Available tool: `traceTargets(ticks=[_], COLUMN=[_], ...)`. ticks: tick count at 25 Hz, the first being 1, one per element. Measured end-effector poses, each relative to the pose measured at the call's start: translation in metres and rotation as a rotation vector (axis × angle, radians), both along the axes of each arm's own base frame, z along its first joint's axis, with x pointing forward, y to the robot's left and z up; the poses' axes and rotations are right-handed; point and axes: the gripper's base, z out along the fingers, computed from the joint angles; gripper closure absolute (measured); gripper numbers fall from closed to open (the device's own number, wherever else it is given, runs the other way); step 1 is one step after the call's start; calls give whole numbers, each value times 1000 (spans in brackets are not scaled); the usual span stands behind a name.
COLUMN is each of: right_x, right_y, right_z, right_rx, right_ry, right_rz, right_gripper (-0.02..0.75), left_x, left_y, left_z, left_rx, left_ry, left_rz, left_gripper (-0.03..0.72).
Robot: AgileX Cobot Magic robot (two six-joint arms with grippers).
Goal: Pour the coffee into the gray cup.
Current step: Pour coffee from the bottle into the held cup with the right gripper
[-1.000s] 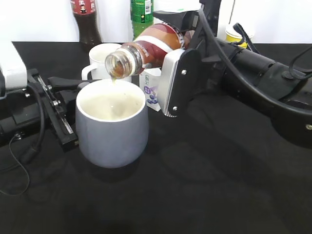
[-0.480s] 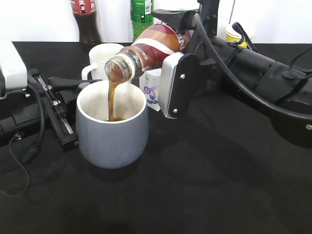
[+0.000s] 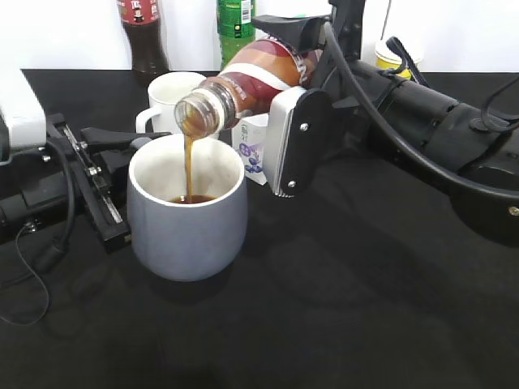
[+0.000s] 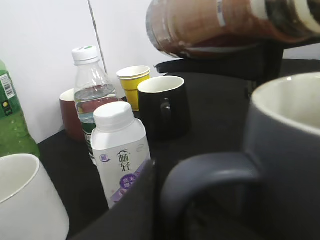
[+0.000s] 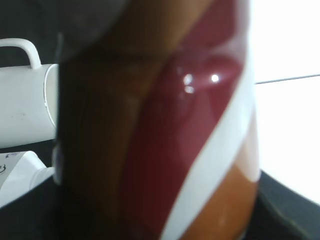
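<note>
The gray cup (image 3: 186,219) stands at front left, with a pool of coffee in its whitish bottom. The coffee bottle (image 3: 247,79) lies tipped above it, mouth down-left, and a thin brown stream (image 3: 188,166) falls into the cup. My right gripper (image 3: 288,97) is shut on the bottle's body, which fills the right wrist view (image 5: 165,125). My left gripper (image 3: 122,146) is at the cup's left side on the handle. In the left wrist view one finger (image 4: 137,200) lies against the handle (image 4: 215,167), under the bottle (image 4: 225,25).
A white mug (image 3: 166,89) stands right behind the gray cup, next to a small white milk bottle (image 3: 251,150). A cola bottle (image 3: 142,32) and green bottle (image 3: 235,24) stand at the back. A black mug (image 4: 162,107), yellow cups (image 4: 132,82) and a water bottle (image 4: 90,95) are behind.
A second ago only a drip left the bottle and the cup was empty. The bottle tipped a little further, a steady stream runs, and coffee has pooled in the cup.
</note>
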Motion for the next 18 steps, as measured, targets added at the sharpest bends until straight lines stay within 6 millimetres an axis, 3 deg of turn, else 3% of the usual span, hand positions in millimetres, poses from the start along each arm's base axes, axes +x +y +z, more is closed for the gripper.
traceTargets(ticks=[18], right_x=[0], right_y=[0], right_z=[1], right_rx=[-14], right_ry=[-25], right_rz=[-1], right_gripper=[210], left_x=[0], left_y=[0], left_z=[0], left_rx=[1], left_ry=[1], left_rz=[0], left_gripper=[627])
